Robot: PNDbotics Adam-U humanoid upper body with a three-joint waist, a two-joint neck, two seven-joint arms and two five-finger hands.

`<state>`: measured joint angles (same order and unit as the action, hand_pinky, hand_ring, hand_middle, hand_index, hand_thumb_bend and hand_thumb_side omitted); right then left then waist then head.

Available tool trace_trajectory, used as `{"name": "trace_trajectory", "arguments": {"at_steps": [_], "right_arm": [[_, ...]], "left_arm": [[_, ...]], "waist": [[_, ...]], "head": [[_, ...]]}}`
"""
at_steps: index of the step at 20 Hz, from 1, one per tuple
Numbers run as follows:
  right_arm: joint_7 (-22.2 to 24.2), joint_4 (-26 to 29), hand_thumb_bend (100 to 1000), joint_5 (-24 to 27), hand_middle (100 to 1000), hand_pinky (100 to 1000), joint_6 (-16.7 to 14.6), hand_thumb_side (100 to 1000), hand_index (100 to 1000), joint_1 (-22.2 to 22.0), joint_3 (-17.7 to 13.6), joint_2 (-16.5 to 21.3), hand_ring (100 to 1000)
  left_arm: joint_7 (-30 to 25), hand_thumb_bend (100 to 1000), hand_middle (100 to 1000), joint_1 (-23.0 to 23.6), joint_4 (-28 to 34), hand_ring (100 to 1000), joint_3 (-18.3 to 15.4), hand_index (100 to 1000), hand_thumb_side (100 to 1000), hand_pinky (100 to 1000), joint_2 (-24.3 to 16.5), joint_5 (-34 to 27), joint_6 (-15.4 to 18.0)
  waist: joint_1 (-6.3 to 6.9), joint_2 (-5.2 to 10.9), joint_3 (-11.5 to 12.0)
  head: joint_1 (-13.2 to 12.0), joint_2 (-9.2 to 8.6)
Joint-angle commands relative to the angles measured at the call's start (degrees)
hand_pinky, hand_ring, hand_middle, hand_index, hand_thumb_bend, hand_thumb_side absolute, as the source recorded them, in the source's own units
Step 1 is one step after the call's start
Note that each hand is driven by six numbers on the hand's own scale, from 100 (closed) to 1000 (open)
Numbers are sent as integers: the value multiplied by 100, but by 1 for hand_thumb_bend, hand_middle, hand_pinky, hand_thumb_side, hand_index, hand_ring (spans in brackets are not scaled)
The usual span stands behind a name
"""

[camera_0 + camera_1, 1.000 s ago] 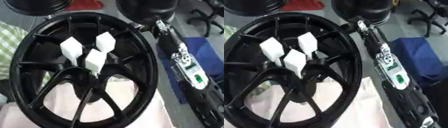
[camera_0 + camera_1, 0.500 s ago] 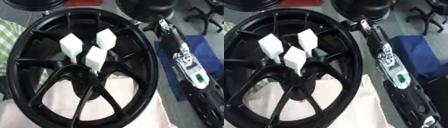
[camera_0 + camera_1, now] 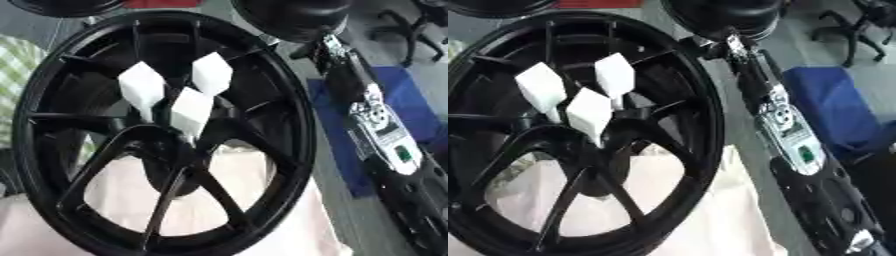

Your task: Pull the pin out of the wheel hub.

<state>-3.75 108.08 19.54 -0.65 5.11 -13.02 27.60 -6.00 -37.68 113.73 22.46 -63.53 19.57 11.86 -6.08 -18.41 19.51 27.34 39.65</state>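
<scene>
The robot's right arm (image 3: 794,145), black with a silver joint, reaches up along the right side to the far rim of the glossy black spoked wheel hub (image 3: 289,120). Its hand is hidden there, so I cannot tell its state. Left of the arm, three white block-headed pins (image 3: 191,111) stand clustered at the hub's centre.

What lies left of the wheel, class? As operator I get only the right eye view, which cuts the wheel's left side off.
Observer: The left eye view shows a green-checked cloth just beyond the rim, at the picture's left edge.
Operator: And does the rim itself show on that side?
Observer: Yes. There the wheel shows its left rim inside the frame, curving down past the spokes.
</scene>
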Motion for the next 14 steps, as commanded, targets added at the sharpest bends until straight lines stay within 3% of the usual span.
{"name": "trace_trajectory", "arguments": {"at_steps": [1, 5, 11, 12, 14], "right_arm": [[59, 80, 100, 63, 518, 1000, 20, 762, 714, 77, 1, 111, 675], [109, 68, 100, 79, 517, 1000, 35, 761, 714, 105, 29, 95, 675], [181, 56, 100, 107, 517, 1000, 45, 760, 714, 145, 90, 87, 675], [190, 57, 100, 108, 517, 1000, 44, 758, 714, 148, 95, 87, 675], [200, 53, 100, 108, 517, 1000, 46, 761, 713, 147, 99, 83, 675]], "left_arm": [[-270, 465, 722, -269, 86, 742, 288, 819, 615, 815, -596, -101, 199], [-615, 464, 726, -767, 86, 747, 708, 820, 616, 817, -519, -101, 207], [-1123, 455, 728, -1589, -47, 750, 1204, 821, 619, 817, 122, -167, -198], [-1217, 422, 727, -1741, -118, 749, 1271, 821, 651, 818, 258, -195, -259], [-1406, 456, 726, -2049, -299, 747, 1394, 820, 619, 818, 538, -268, -357]], "waist": [[11, 132, -65], [4, 139, -156], [-26, 165, -248], [-28, 166, -260], [-30, 165, -270]], "head": [[-37, -95], [-64, -116], [-95, -151], [-101, -154], [-111, -160]]}}
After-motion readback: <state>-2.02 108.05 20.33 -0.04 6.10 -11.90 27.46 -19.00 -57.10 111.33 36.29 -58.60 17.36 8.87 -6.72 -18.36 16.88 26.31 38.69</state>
